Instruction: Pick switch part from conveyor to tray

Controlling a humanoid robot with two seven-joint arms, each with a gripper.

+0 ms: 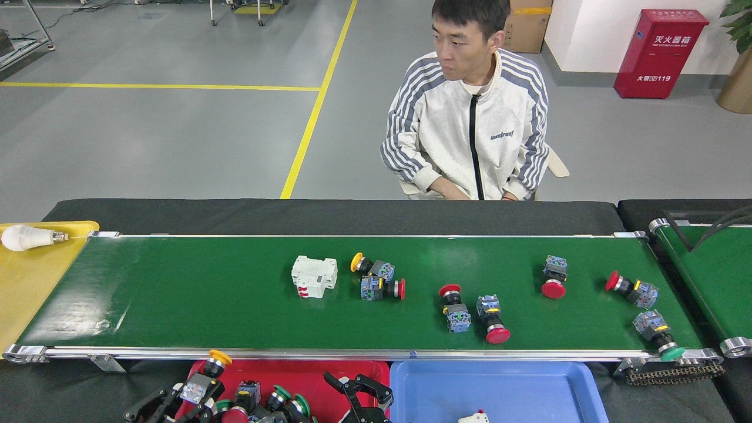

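The conveyor carries several switch parts: a yellow-capped one, red-capped ones and, at the right end, a green-capped one. My left gripper sits at the bottom left, shut on a yellow-capped switch part above the left edge of the red tray. My right gripper is open and holds nothing, low over the red tray's right side. Several switch parts lie in the red tray.
A white circuit breaker lies mid-belt. A blue tray holds a small white part. A yellow tray with a light bulb stands at the left. A second green belt is at the right. A person sits behind the conveyor.
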